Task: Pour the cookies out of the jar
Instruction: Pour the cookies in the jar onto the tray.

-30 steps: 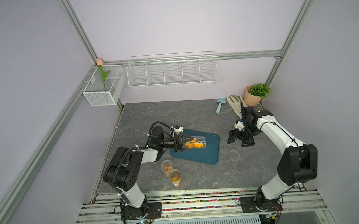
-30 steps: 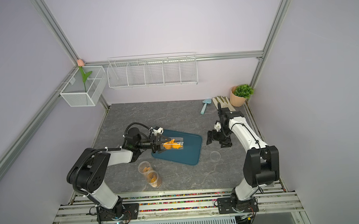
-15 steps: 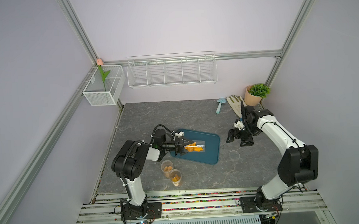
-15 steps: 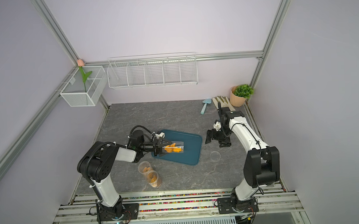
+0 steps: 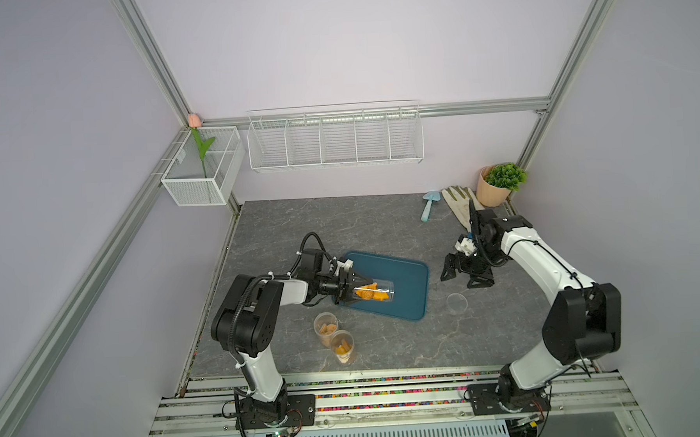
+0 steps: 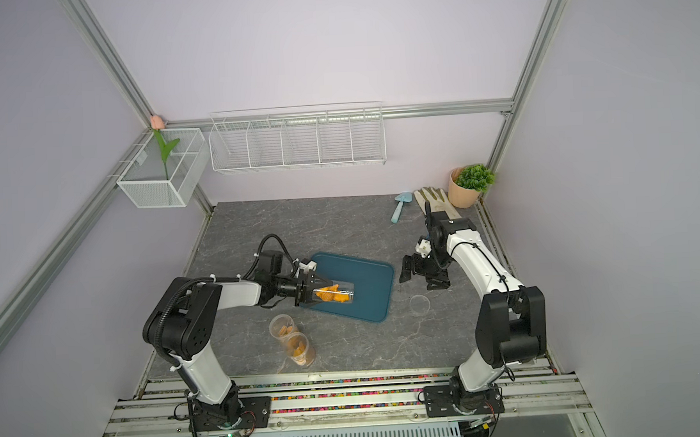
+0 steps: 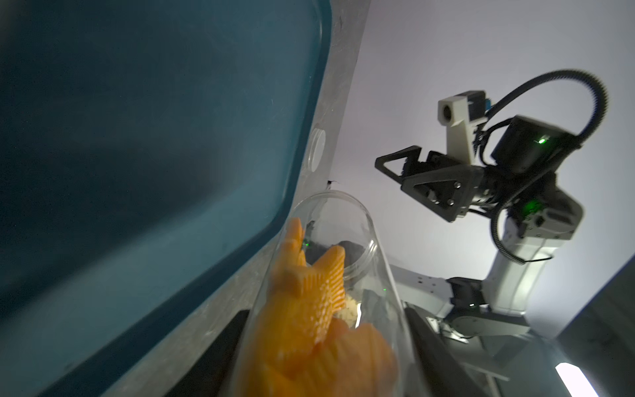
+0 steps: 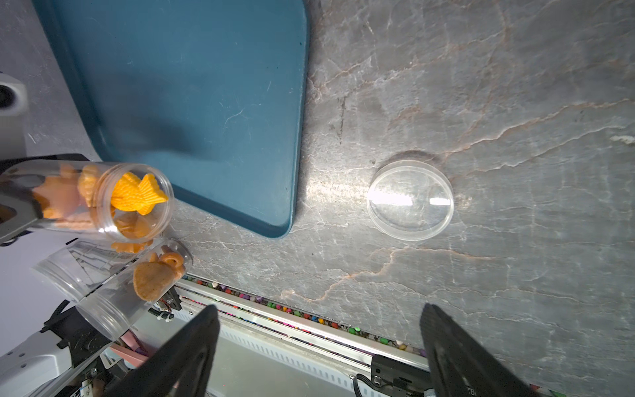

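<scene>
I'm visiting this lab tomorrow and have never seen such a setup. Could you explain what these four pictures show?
Two white-and-black robot arms stand at a grey stone-patterned table. Two pictures look down from two overhead cameras. The other two come from cameras on the arms' wrists. The left claw is shut on a clear plastic jar, held on its side at the edge of a dark teal tray. The jar holds orange toy cookies, and none lie on the tray yet. The right claw hangs open and empty near a clear round lid lying on the table. Two more clear jars with biscuits stand in front of the tray.
</scene>
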### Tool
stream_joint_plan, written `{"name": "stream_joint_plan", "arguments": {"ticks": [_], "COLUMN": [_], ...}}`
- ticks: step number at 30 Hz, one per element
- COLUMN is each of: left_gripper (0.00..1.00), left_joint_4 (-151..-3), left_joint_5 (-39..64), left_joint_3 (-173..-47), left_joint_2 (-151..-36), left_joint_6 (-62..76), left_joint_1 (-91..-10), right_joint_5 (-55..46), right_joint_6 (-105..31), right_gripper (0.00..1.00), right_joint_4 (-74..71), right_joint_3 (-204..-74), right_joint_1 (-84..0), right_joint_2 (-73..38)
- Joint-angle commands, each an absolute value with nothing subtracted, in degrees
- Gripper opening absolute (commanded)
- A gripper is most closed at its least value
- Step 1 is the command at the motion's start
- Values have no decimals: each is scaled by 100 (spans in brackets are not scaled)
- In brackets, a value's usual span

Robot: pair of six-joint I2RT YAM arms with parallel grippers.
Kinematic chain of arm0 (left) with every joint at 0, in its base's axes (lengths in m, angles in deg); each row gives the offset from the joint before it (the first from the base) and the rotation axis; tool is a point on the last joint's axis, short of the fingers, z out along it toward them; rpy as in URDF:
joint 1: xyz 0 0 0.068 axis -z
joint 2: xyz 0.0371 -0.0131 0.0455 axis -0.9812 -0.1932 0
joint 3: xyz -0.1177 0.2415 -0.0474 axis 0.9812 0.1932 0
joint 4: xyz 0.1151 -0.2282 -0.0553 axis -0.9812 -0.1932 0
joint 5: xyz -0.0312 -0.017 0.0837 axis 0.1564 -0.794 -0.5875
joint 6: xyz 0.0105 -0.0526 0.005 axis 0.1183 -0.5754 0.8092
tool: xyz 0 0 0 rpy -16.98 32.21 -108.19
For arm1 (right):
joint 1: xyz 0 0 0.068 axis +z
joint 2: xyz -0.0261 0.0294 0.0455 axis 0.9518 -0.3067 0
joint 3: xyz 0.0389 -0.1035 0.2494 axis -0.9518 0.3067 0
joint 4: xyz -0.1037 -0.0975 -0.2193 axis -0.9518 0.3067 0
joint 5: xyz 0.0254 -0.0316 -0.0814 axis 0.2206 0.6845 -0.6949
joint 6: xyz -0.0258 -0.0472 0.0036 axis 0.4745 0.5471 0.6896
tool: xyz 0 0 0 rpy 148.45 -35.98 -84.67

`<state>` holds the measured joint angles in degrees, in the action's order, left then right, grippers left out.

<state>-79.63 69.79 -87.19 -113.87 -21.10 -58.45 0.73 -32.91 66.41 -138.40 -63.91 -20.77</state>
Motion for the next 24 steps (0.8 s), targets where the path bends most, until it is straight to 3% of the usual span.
{"name": "stream_joint_plan", "arguments": {"ticks": [1, 15, 21, 24], "left_gripper": [63, 63, 63, 63], "left_joint_4": [-10575, -11083, -10877, -10315], "left_joint_5": [6834, 6408, 6238, 6622], "left_joint_3": [-9145, -9626, -9720, -9568], "left_joint_2": [-11296, -11442, -11227, -11226], "left_joint_6": [-13, 199, -121, -597], "left_joint_1": [-5847, -5849, -5847, -5852], "right_joint_5": [197, 229, 276, 299], "right_joint_6": [-3317, -3283, -3329, -3339], "right_gripper": [93, 95, 95, 95], "right_joint_4": [6571, 6505, 6447, 6421], "right_joint_3": [-13713, -13525, -13501, -13475], "right_joint_1": [-6423, -6423, -6423, -6418], "right_joint_2": [-1958, -1879, -1898, -1907]}}
